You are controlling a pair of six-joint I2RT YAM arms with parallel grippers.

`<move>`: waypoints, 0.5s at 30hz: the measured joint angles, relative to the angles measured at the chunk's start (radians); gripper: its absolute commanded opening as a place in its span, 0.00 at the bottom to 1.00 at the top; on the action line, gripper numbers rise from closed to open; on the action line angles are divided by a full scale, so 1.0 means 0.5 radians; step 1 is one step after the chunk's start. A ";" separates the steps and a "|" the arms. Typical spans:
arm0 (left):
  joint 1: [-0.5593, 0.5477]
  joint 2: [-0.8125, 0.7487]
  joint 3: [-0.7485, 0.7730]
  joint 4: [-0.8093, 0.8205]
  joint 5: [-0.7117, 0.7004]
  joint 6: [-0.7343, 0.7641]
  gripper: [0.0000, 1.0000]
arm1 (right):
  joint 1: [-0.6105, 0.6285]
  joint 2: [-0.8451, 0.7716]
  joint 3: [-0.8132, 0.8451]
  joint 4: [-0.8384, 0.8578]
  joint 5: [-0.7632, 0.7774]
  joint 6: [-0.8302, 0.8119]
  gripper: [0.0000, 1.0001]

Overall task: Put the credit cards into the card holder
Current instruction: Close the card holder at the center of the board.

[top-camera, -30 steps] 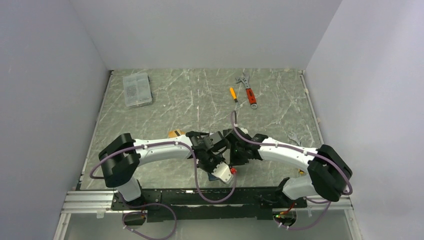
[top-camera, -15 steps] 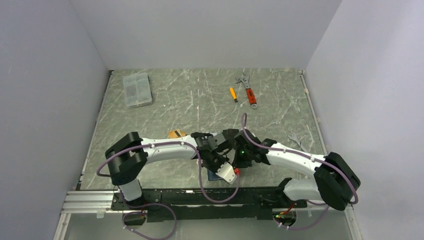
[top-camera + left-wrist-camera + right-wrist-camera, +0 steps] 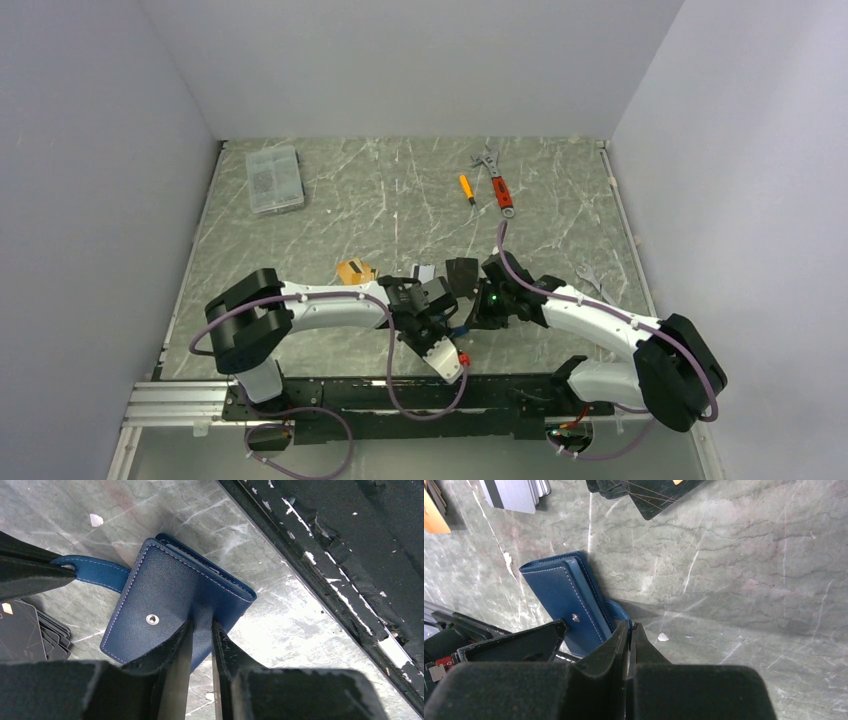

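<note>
Both wrists have stayed close to the near rail [image 3: 325, 555], keeping the card holder [image 3: 170, 590] with them. Left gripper [image 3: 201, 632]: fingers narrowed to a slit, pinching the holder's cover edge. Right gripper [image 3: 628, 630]: fully closed on the snap tab [image 3: 92, 570]. Holder unsnapped but folded; credit cards [image 3: 659, 490] lie loose beyond it. Judged next: spread it open.
</note>
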 measured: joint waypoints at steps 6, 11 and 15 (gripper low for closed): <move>-0.001 -0.027 -0.047 0.059 0.001 0.026 0.23 | -0.004 -0.009 -0.001 0.026 -0.110 -0.035 0.00; -0.001 -0.045 -0.076 0.092 0.001 0.037 0.21 | 0.003 0.020 0.053 0.077 -0.258 -0.065 0.00; -0.002 -0.059 -0.096 0.111 0.000 0.042 0.20 | 0.086 0.175 0.154 0.121 -0.323 -0.092 0.00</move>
